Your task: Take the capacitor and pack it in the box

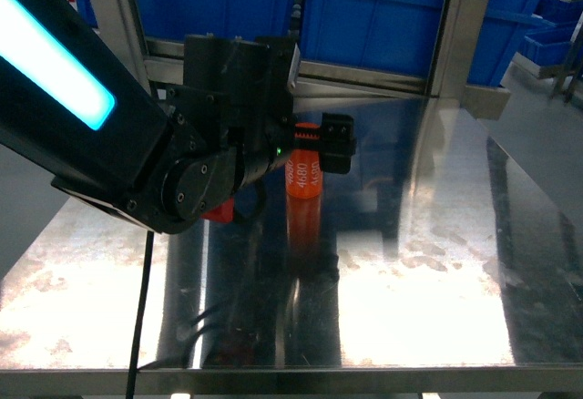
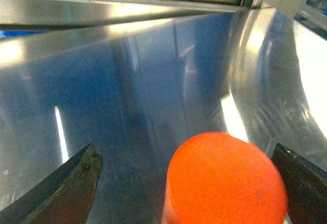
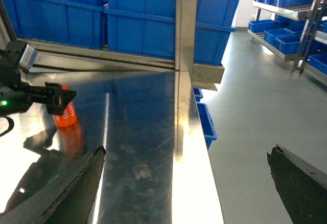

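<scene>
The capacitor, an orange cylinder with white print, stands upright on the steel table. My left gripper is open around its top. In the left wrist view the round orange top of the capacitor lies between the spread fingers, close to the right one, with a wide gap on the left. The right wrist view shows the capacitor at far left, with the left gripper around it. My right gripper is open and empty over the table's right edge. The box is out of view.
Blue plastic bins stand behind a steel frame rail at the table's back. A steel post rises at the back right corner. Beyond the right edge is grey floor, a blue bin below, and shelves with bins.
</scene>
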Controlling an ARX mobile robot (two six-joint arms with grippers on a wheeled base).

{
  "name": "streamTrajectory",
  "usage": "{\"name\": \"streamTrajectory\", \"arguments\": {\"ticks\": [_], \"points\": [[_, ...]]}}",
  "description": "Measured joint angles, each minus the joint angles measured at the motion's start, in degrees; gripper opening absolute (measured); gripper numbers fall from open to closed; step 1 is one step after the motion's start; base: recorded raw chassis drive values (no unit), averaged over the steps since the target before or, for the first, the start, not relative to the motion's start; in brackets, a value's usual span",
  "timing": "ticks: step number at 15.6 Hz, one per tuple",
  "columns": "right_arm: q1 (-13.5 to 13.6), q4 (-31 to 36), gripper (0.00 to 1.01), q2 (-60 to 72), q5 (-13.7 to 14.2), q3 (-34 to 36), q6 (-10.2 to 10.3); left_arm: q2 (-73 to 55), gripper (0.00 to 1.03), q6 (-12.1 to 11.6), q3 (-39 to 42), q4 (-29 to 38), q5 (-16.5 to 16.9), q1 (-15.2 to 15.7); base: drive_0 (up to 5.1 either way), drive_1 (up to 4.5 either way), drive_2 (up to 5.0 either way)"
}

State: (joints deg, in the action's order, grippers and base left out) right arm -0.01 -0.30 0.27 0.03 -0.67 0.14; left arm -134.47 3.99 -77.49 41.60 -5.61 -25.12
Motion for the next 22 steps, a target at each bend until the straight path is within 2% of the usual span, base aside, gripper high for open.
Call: {"name": "streamTrajectory", "arguments": {"ticks": [3,4,5,7,8,10,11,13,16,17,19,20,22], "points": [[0.0,0.0,0.98,0.0,0.0,0.0,0.0,-4.1,0.98,0.5,-2.8,-2.2,-0.7,-0.4,0.0,0.00,0.0],[0.0,0.0,0.98,0.0,0.0,0.0,0.0,-4.1,0.95,0.6,-3.1,-3.1,-1.2,-0.6,0.0,0.00,0.0],[0.0,0.0,0.98,0.0,0.0,0.0,0.0,-4.1,0.79,0.9,-3.3,-4.3,-1.3,-0.7,0.0,0.00,0.0],[0.0,0.0,0.98,0.0,0.0,0.0,0.0,-4.1,0.56,1.7,-3.3,-5.5,-1.0,-0.9,0.0,0.00,0.0],[0.0,0.0,0.98,0.0,0.0,0.0,0.0,-4.0,0.48,2.1,-3.3,-5.7,-1.0,-0.9,0.0,0.00,0.0],[0.0,0.0,0.98,0.0,0.0,0.0,0.0,-2.0,0.46,2.8,-1.0,-4.9,-0.9,-0.6,0.0,0.00,0.0],[0.0,0.0,0.98,0.0,0.0,0.0,0.0,0.8,0.46,2.7,1.8,-3.5,-0.8,-0.3,0.0,0.00,0.0],[0.0,0.0,0.98,0.0,0.0,0.0,0.0,11.5,0.45,2.9,11.4,3.6,-1.4,1.1,0.0,0.00,0.0],[0.0,0.0,0.98,0.0,0.0,0.0,0.0,32.7,0.45,1.6,30.6,13.4,-2.5,5.8,0.0,0.00,0.0],[0.0,0.0,0.98,0.0,0.0,0.0,0.0,40.2,0.45,1.1,37.5,14.1,-1.9,7.8,0.0,0.00,0.0],[0.0,0.0,0.98,0.0,0.0,0.0,0.0,59.9,0.45,0.9,51.5,7.5,0.3,10.4,0.0,0.00,0.0],[0.0,0.0,0.98,0.0,0.0,0.0,0.0,68.6,0.45,0.5,55.7,4.9,1.1,11.0,0.0,0.00,0.0],[0.0,0.0,0.98,0.0,0.0,0.0,0.0,76.1,0.45,0.2,56.0,6.0,1.2,11.0,0.0,0.00,0.0]]}}
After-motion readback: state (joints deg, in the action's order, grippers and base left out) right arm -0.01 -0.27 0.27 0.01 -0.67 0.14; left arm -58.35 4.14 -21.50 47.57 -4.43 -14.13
